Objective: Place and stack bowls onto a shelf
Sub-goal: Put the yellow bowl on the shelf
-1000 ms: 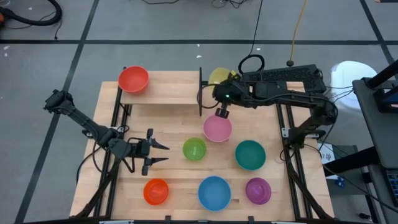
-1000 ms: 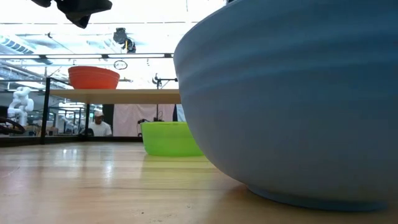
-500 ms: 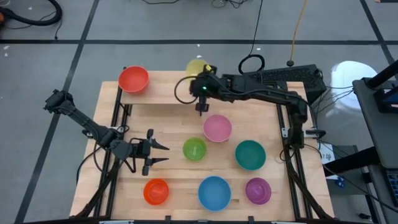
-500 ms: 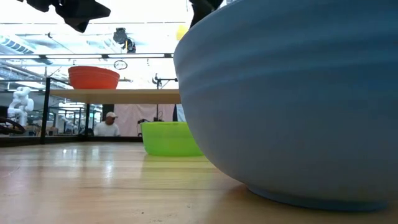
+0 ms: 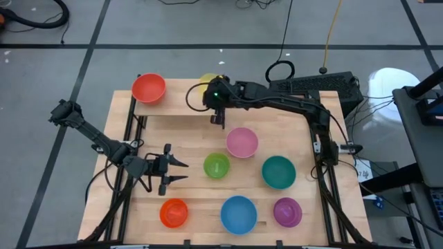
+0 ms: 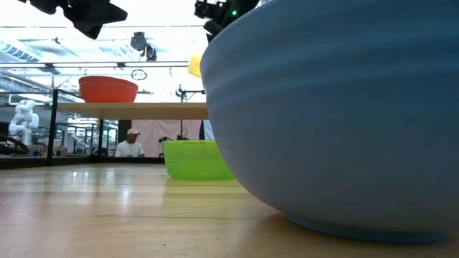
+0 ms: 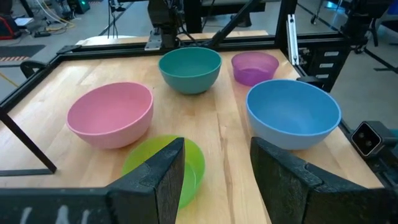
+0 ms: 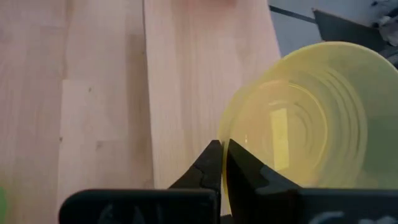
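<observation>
red bowl (image 5: 148, 88) alone on shelf (image 5: 181, 104)

The right arm stretches far out across to the left, its pincer (image 8: 221, 163) clamped on a thin rim. The left arm waits low, well apart, its pincer (image 5: 181, 170) partly open, fingers (image 7: 281, 180) parted.

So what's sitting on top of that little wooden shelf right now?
A red bowl sits at one end of the shelf. The right end effector holds a yellow bowl above the other end, not yet set down. The arm covers part of the board there.
</observation>
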